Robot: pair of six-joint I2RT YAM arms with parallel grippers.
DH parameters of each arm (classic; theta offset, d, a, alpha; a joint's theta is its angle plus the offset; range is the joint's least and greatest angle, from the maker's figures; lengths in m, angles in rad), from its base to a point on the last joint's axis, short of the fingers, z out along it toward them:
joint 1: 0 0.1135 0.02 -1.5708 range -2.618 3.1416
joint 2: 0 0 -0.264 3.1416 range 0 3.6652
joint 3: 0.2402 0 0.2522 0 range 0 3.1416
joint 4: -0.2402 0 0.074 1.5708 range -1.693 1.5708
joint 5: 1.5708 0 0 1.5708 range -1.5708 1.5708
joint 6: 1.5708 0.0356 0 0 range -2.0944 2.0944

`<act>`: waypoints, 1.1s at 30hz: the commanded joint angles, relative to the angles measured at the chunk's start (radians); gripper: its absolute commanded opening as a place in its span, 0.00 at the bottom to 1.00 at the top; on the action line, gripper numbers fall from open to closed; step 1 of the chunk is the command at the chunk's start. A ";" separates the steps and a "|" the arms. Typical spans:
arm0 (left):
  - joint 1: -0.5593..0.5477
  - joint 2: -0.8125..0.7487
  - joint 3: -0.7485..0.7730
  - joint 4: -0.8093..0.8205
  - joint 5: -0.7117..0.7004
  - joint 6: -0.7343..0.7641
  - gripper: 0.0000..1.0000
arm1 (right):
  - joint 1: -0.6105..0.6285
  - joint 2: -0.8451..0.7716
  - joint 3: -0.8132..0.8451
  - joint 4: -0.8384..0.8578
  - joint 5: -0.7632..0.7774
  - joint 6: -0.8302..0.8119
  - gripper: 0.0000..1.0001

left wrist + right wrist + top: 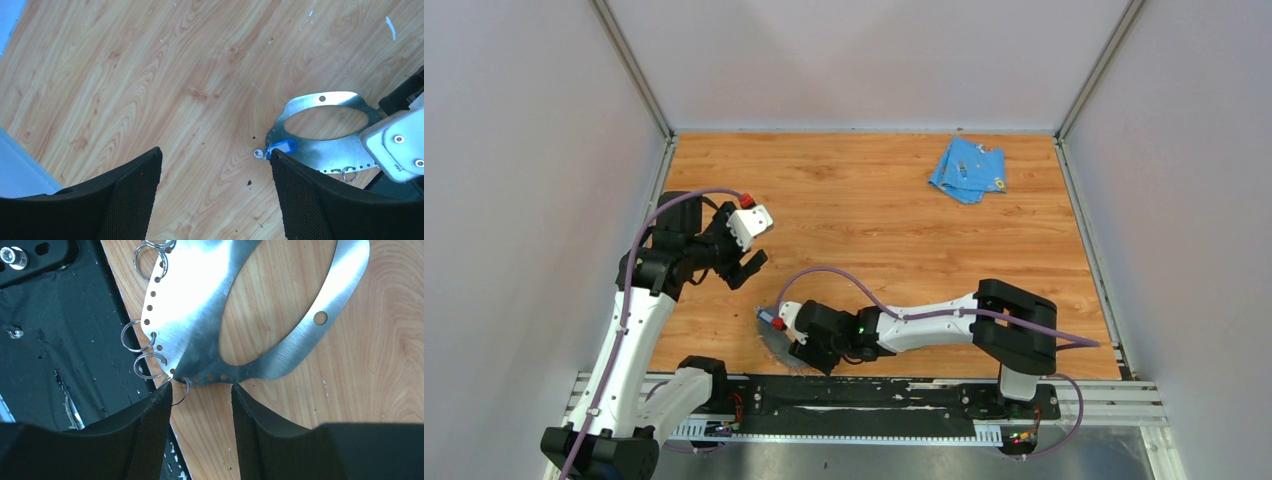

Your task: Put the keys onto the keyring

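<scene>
The left gripper (216, 153) hangs over bare wooden table (150, 75) at the left of the top view, its jaws spread wide with nothing between them. The keyring (200, 315) lies at the lower centre by the black base rail (60, 340), small split rings (137, 336) along its punched edge and the blue-headed key (282, 146) at its left rim. The right gripper (201, 390) has its half-parted fingertips against that band's narrow end, though whether they pinch it cannot be told.

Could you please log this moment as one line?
left gripper: jaws open, hovering | right gripper: jaws open at keyring edge | blue key: at keyring rim
</scene>
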State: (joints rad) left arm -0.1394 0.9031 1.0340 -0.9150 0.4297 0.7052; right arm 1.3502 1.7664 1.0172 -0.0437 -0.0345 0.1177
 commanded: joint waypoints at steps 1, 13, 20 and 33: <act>0.008 -0.002 0.001 -0.007 0.020 0.016 0.82 | 0.000 0.025 -0.002 0.009 -0.005 0.046 0.48; 0.008 -0.012 -0.002 -0.007 0.014 0.031 0.81 | -0.002 0.004 -0.024 0.007 -0.063 0.164 0.01; 0.008 -0.055 -0.012 -0.021 0.056 0.090 0.81 | -0.018 -0.114 -0.061 0.013 -0.033 0.133 0.01; -0.008 -0.213 -0.142 -0.205 0.543 0.237 0.74 | -0.017 -0.444 -0.105 0.004 0.019 -0.112 0.00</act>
State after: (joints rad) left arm -0.1394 0.6991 0.9432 -1.0451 0.7662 0.9012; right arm 1.3411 1.3895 0.9310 -0.0299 -0.0463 0.1112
